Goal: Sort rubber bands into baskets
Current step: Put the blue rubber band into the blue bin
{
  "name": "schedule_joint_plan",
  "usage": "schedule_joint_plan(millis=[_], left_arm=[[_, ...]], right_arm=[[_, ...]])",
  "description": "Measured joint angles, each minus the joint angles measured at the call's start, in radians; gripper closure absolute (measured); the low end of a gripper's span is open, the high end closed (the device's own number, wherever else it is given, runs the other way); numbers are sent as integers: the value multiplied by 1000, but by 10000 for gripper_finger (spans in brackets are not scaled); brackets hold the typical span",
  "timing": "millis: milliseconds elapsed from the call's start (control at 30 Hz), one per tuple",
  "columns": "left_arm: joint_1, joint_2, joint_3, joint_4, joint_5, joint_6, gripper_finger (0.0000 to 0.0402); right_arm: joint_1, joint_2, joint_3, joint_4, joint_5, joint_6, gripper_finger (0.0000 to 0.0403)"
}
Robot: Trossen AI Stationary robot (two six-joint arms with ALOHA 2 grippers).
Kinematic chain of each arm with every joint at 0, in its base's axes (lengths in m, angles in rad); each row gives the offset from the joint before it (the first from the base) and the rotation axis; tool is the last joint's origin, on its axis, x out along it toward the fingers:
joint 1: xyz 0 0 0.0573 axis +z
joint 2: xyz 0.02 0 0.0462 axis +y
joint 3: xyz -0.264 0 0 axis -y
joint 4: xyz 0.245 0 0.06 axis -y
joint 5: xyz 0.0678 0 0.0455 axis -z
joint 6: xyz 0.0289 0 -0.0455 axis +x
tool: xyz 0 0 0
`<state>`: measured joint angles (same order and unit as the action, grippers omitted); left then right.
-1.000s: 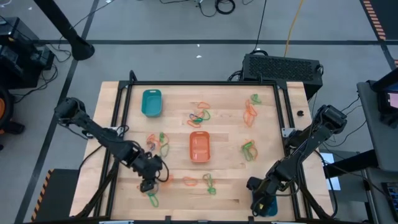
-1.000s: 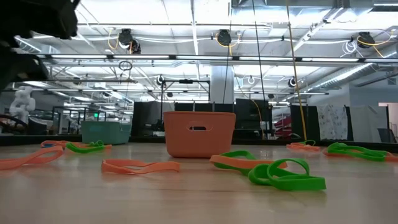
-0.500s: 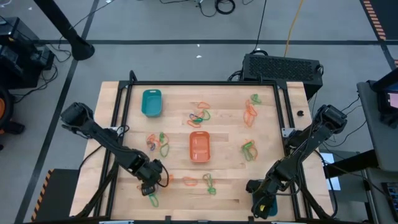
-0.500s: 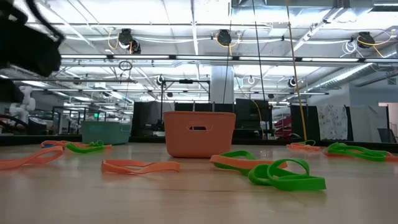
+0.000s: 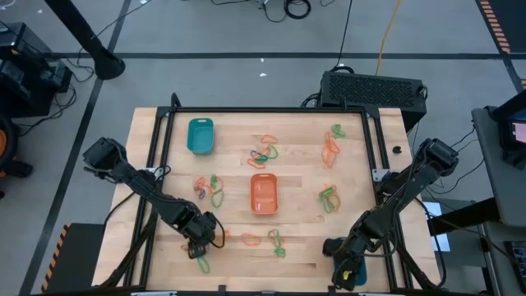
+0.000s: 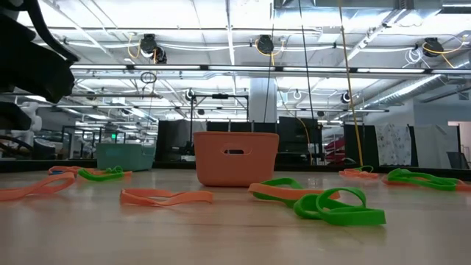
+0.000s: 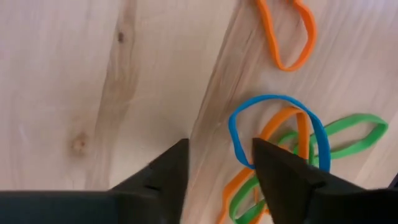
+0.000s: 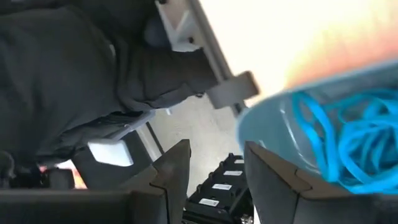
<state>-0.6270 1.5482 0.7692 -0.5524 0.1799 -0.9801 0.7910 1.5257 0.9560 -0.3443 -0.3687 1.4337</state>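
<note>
Left end effector (image 5: 197,245): low over the counter's (image 5: 296,177) front-left part, fingers (image 7: 165,174) parted with a narrow gap, one side of a blue band between them, not yet gripped; one fingertip just beside the band (image 7: 277,134).
Blue band: flat on the wood, overlapping an orange band (image 7: 283,146) and a green band (image 7: 348,134); a separate orange loop (image 7: 287,34) near, apart from the tangle.
Right end effector (image 5: 343,267): at the front-right corner, just inside the counter's edge, fingers (image 8: 168,171) parted and empty; beside a teal basket (image 8: 273,137).
Corner teal basket: seen past the right fingers, holding a heap of blue bands (image 8: 348,140).
Orange basket (image 5: 263,194): mid-counter, upright; nothing seen inside from above.
Second teal basket (image 5: 200,136): back-left of the counter, well apart from both arms.
Loose bands: small clusters of orange and green scattered across the wood; one behind the orange basket (image 5: 263,150), one at back right (image 5: 331,144), one right of the orange basket (image 5: 329,197), one left of it (image 5: 209,189), one in front of it (image 5: 275,240).
Low view: orange basket (image 6: 235,158) centre, green bands (image 6: 338,206) and orange bands (image 6: 165,197) lying flat in front.
</note>
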Motion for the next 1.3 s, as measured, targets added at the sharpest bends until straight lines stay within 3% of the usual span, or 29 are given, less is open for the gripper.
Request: schedule_joint_plan(millis=[233,500,700,833,1067,1300], left_arm=[[-1,0,0,16,-14,49,387],[11,-16,76,19,-97,180,398],[35,-64,201,25,-220,359,398],[51,-72,268,66,-339,469,399],[89,-72,282,257,-485,617,399],[120,-72,282,384,-564,745,400]], right_arm=[[-14,0,105,-46,81,-119,259],[-20,0,193,-113,267,-401,259],[-79,0,193,-89,573,-738,259],[-132,9,193,37,725,-936,259],[-231,68,193,328,739,-1134,259],[-311,160,193,451,744,-1134,259]])
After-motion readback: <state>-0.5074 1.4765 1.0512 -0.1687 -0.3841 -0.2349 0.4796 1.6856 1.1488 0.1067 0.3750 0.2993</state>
